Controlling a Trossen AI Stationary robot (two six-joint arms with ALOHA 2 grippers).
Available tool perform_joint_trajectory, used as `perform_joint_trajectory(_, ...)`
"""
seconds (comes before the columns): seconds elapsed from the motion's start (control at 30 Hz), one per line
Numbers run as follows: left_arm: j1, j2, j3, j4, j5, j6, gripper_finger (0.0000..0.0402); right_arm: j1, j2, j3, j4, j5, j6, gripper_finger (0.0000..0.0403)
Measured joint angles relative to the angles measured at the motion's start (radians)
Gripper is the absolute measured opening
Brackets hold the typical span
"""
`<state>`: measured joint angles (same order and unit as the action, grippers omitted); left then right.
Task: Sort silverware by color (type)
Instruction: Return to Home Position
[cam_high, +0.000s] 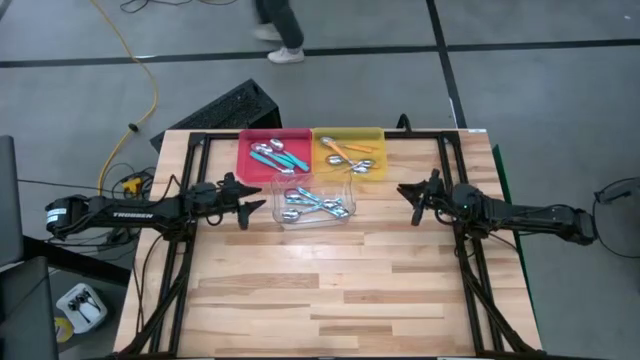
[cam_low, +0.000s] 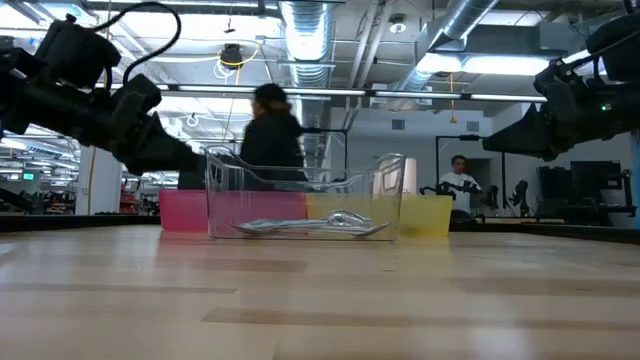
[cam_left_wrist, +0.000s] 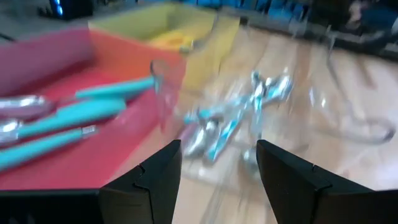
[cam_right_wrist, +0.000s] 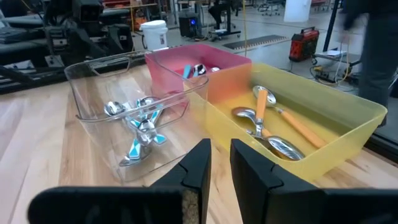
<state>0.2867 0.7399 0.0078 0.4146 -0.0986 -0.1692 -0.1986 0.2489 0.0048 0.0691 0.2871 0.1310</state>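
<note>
- Silverware, as you left it: teal spoons (cam_high: 278, 155) lay in the red tray (cam_high: 272, 134), orange spoons (cam_high: 345, 152) in the yellow tray (cam_high: 350, 131), and pale blue spoons (cam_high: 310, 203) in the clear tray (cam_high: 280, 215).
- The red and yellow trays stood side by side, touching, at the middle of the tabletop's (cam_high: 330, 290) far edge. The clear tray stood just inboard of their shared wall.
- The high view showed no spoon loose on the bare boards.
- Your left gripper (cam_high: 256, 196) hung just beside the clear tray, on the side toward the left edge. Its fingers were partly open and carried nothing.
- Your right gripper (cam_high: 404, 192) hung toward the right edge, apart from the trays. Its fingers were parted only by a narrow slit and were also empty.
- Judgement: the sort looked complete and the step in hand was the retreat to rest.
- Next move, as a judgement: draw the left arm back toward its own edge. Keep the left fingers above the clear tray's rim so they do not nudge it.
- Writing: "TROSSEN" read in white along the left arm (cam_high: 130, 212). No other lettering was legible.
</note>
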Motion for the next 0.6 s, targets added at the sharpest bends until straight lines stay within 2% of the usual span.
perform_joint_trajectory(0.37, 0.0, 0.0, 0.0, -0.276, 0.0, -0.01, 0.0192, 0.0, 0.0, 0.0, -0.007, -0.001, 0.0, 0.0087)
perform_joint_trajectory(0.6, 0.0, 0.0, 0.0, -0.384, 0.005, -0.01, 0.0192, 0.0, 0.0, 0.0, -0.009, -0.001, 0.0, 0.0087)
